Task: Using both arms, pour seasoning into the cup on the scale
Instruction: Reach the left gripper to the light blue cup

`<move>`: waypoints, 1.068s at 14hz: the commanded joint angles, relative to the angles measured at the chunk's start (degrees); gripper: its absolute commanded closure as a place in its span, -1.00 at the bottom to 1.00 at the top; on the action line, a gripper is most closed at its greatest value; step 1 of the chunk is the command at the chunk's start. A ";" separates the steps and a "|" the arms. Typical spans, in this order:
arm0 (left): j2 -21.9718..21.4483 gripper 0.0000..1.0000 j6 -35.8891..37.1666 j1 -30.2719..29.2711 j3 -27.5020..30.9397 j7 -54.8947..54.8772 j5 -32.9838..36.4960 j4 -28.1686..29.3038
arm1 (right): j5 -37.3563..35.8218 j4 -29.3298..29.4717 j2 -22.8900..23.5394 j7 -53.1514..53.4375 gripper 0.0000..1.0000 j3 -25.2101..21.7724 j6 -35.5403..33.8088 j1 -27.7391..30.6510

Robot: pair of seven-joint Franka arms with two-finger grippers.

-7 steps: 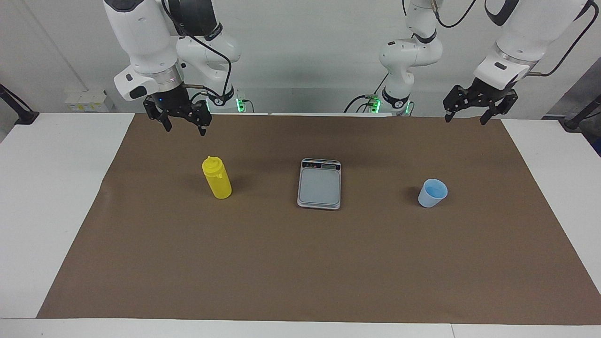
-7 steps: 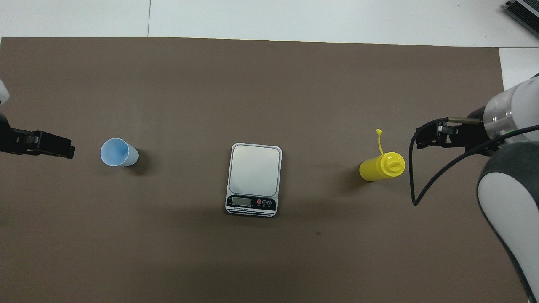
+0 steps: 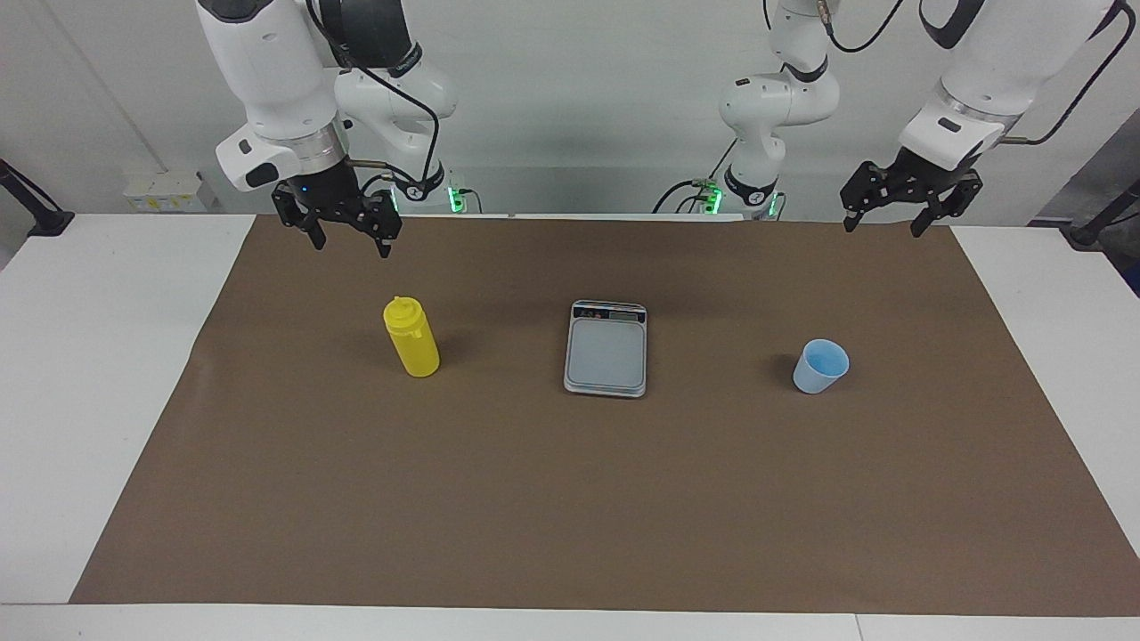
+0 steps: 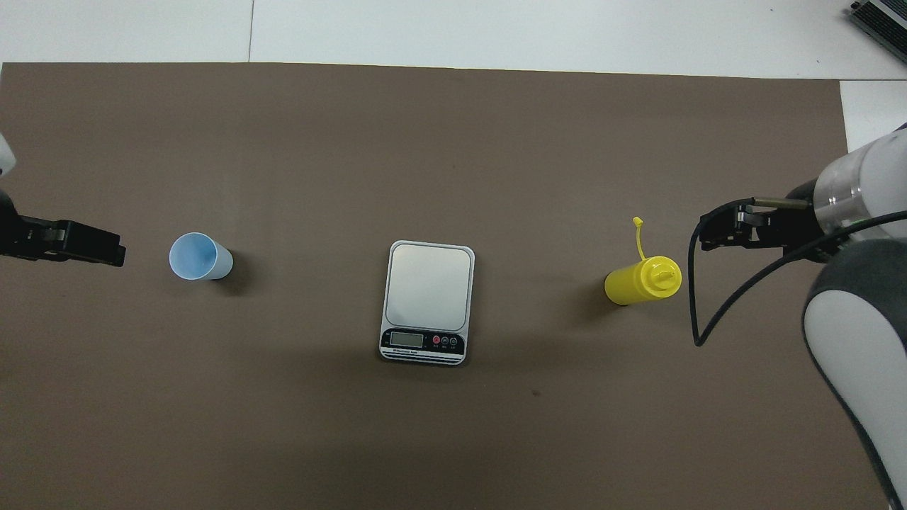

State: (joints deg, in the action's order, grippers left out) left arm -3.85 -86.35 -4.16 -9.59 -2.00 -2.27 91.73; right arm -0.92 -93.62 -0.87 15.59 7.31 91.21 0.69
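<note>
The yellow seasoning bottle [image 3: 411,337] [image 4: 643,280] stands upright on the brown mat toward the right arm's end, its tethered cap hanging off. The grey scale [image 3: 606,348] [image 4: 428,301] lies flat at the mat's middle with nothing on it. The light blue cup [image 3: 820,365] [image 4: 200,256] stands upright toward the left arm's end. My right gripper [image 3: 350,240] [image 4: 716,237] hangs open in the air over the mat's edge by the robots, apart from the bottle. My left gripper [image 3: 883,221] [image 4: 92,248] hangs open over the mat's corner, apart from the cup.
The brown mat [image 3: 570,499] covers most of the white table [image 3: 98,356]. A black cable [image 4: 698,304] loops down from the right arm beside the bottle. A small dark speck [image 4: 536,392] lies on the mat nearer to the robots than the scale.
</note>
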 commanded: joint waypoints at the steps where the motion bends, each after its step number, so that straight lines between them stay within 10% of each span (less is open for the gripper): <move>1: -0.72 -1.00 -0.66 -0.58 -0.16 -0.81 0.78 0.73 | 1.18 0.63 0.25 -0.73 -1.00 0.25 -0.60 0.80; 15: 3.76 -1.00 -30.16 -5.06 0.28 10.59 0.60 22.68 | 1.18 0.63 0.25 -0.73 -1.00 0.16 -0.60 0.80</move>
State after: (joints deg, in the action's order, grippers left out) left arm -1.11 -111.50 -8.71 -8.95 4.37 -2.05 111.29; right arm -0.92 -93.62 -0.87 15.59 7.31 91.21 0.70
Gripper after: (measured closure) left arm 0.000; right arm 0.000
